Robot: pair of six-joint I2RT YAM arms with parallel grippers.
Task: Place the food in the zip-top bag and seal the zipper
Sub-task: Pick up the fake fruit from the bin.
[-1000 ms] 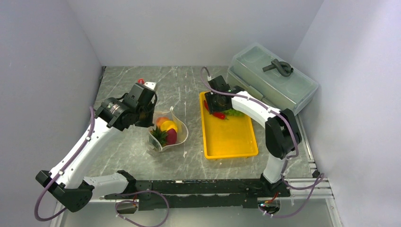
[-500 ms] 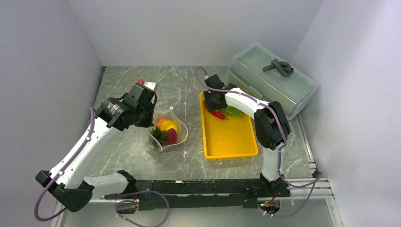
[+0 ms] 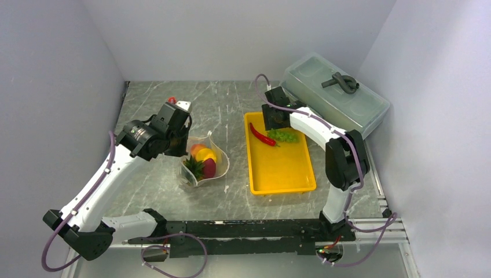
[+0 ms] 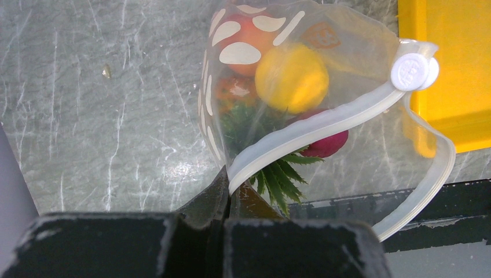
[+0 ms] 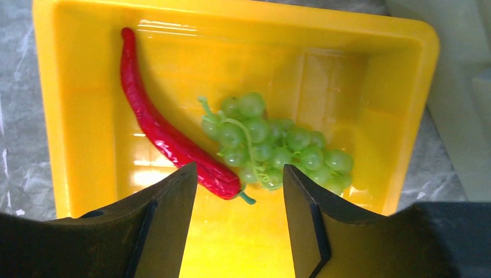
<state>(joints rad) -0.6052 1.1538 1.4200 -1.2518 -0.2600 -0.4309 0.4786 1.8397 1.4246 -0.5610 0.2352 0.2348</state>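
Grey marbled table [image 3: 156, 185], pale walls on three sides, both arm bases at the near edge.

Near left: zip-top bag [image 4: 347, 58] stands on the table with its mouth gaping upward. Left gripper [image 4: 227, 194] pinched tight on the zipper [image 4: 312, 130] at the mouth's left end. Judged purpose: keeps the soft pouch upright and the mouth spread so food can drop in.

Inside the bag: pineapple [image 4: 275, 176] with green crown poking toward the mouth, lemon [image 4: 291, 78], orange round fruit [image 4: 246, 37] behind it, plus a dark red piece [image 4: 327, 145] I cannot name.

Right of the bag, just beside it: yellow tray [image 3: 284, 174], near half bare.

Far end of tray: red chili [image 5: 156, 130] lying lengthwise, grape bunch [image 5: 272, 145] touching its stem end on the right. Right gripper [image 5: 237, 191] hangs over the pair, jaws spread, nothing between them. It straddles the spot where chili and grapes meet. Which one it is set up for, cannot tell.

Two items not yet bagged; zipper unsealed.

Far right: grey-green lidded box [image 3: 336, 101], apart from the work.
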